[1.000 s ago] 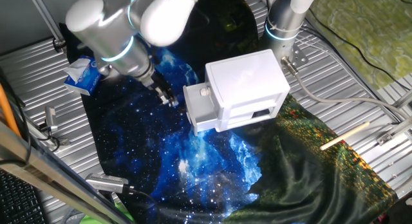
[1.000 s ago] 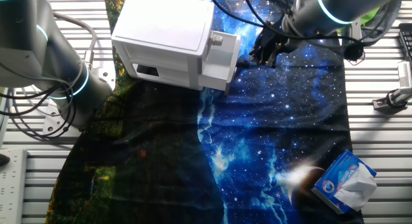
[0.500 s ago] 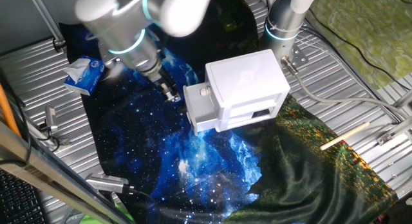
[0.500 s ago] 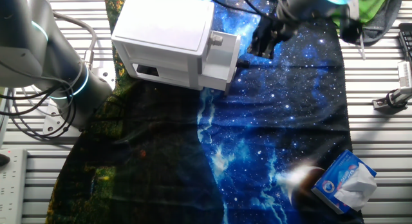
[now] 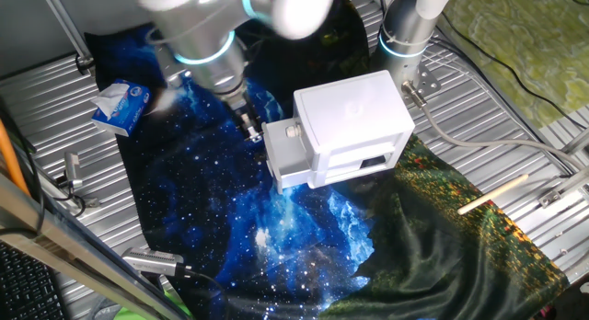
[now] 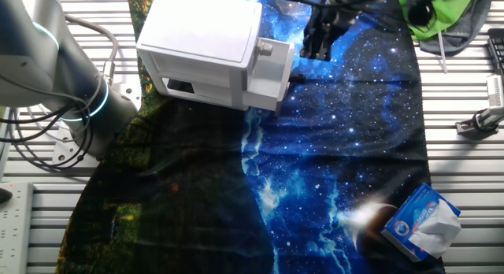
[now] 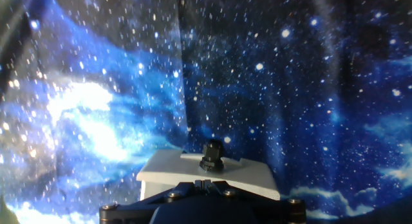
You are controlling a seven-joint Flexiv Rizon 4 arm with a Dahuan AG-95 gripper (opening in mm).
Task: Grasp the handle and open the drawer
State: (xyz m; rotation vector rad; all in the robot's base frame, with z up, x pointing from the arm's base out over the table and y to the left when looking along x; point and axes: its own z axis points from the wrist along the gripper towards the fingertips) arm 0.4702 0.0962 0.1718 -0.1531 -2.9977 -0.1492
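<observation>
One fixed view: gripper (image 5: 248, 131) hovers just beside the drawer (image 5: 287, 154), near the handle (image 5: 294, 131), not touching. Claw is closed.

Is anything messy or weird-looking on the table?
The galaxy cloth is rumpled, with folds under and beside the white cabinet. The cabinet sits at an angle to the table's ridges, its drawer slid partly out. A tissue pack lies loose on the cloth's corner. Nothing looks spilled or broken.

The gripper (image 5: 250, 132) is small and dark, and closed; the arm (image 5: 212, 26) is motion-blurred.
</observation>
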